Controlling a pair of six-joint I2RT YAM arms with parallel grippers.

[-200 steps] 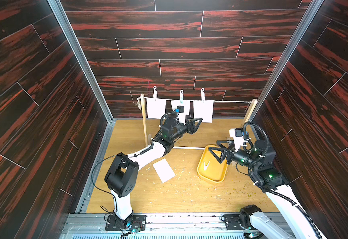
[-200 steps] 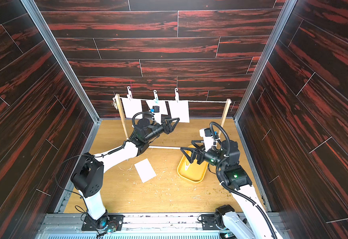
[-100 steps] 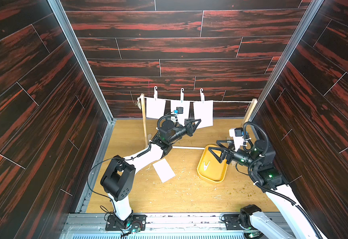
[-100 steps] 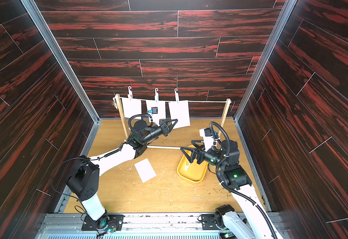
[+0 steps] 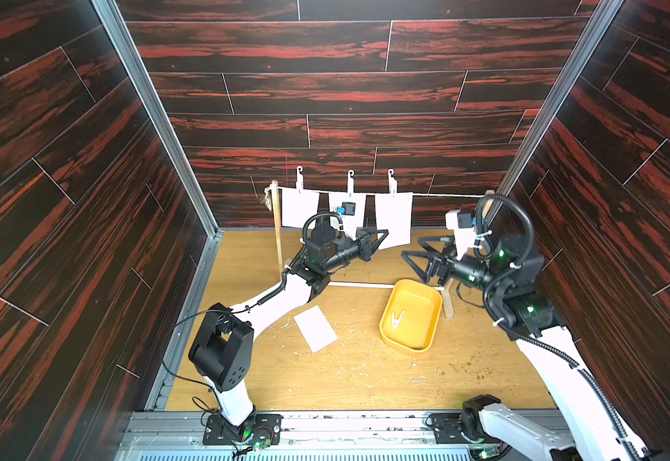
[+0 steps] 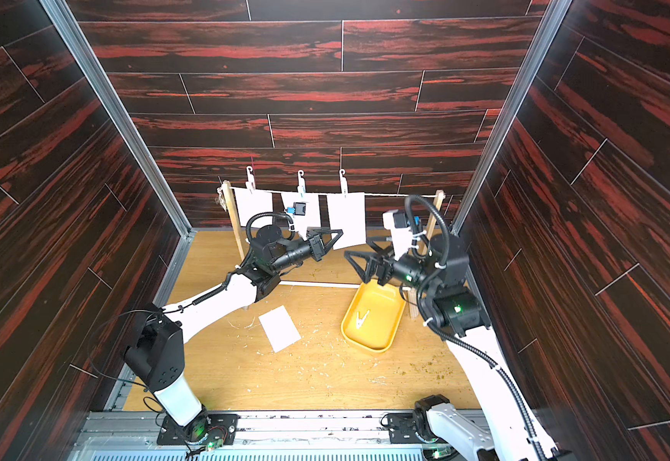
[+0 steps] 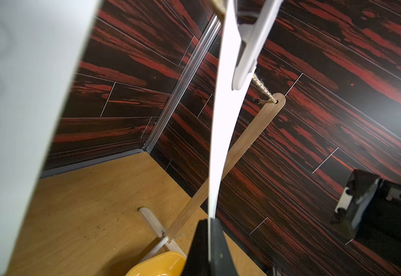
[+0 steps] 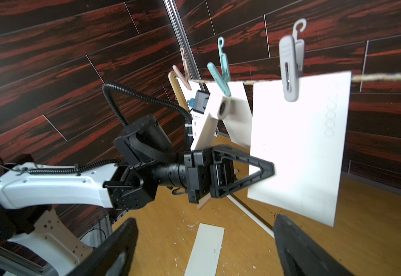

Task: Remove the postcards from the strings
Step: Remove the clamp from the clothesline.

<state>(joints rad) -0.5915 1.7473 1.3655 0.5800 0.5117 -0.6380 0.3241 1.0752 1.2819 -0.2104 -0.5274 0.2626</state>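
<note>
my left gripper (image 5: 384, 233), gaping a second ago, now clamps the lower corner of the rightmost hanging postcard (image 5: 395, 213), my arm nudged slightly left

Yellow oblong plastic tray (image 5: 419, 309) right of centre on light wooden tabletop (image 5: 365, 379), pale clothespin (image 5: 397, 319) inside it, dark red-streaked plank walls (image 5: 325, 92).

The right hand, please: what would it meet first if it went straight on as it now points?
Probably the lower part of the hanging postcard pinched by the left hand; depth is unclear.
</note>
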